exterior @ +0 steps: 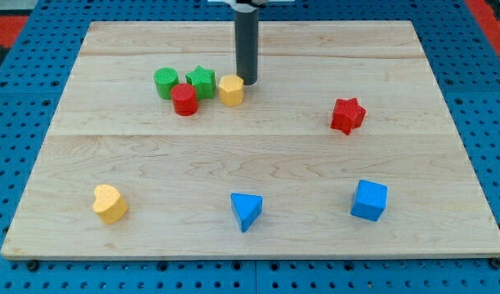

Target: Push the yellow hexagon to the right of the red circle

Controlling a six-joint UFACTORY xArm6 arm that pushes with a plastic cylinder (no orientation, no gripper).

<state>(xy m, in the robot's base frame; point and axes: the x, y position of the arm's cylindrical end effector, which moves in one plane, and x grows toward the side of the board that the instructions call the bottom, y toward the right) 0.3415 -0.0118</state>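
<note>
The yellow hexagon (230, 90) sits on the wooden board in the upper left-centre of the view. The red circle (185, 100) stands to its left and slightly lower, with a small gap between them. My tip (247, 82) rests on the board just to the right of and slightly above the yellow hexagon, touching or nearly touching its upper right side. The dark rod rises from there to the view's top.
A green circle (167, 82) and a green star (201, 81) sit just above the red circle. A red star (347, 115) lies at the right. A yellow heart (109, 203), a blue triangle (246, 211) and a blue cube (369, 200) lie along the bottom.
</note>
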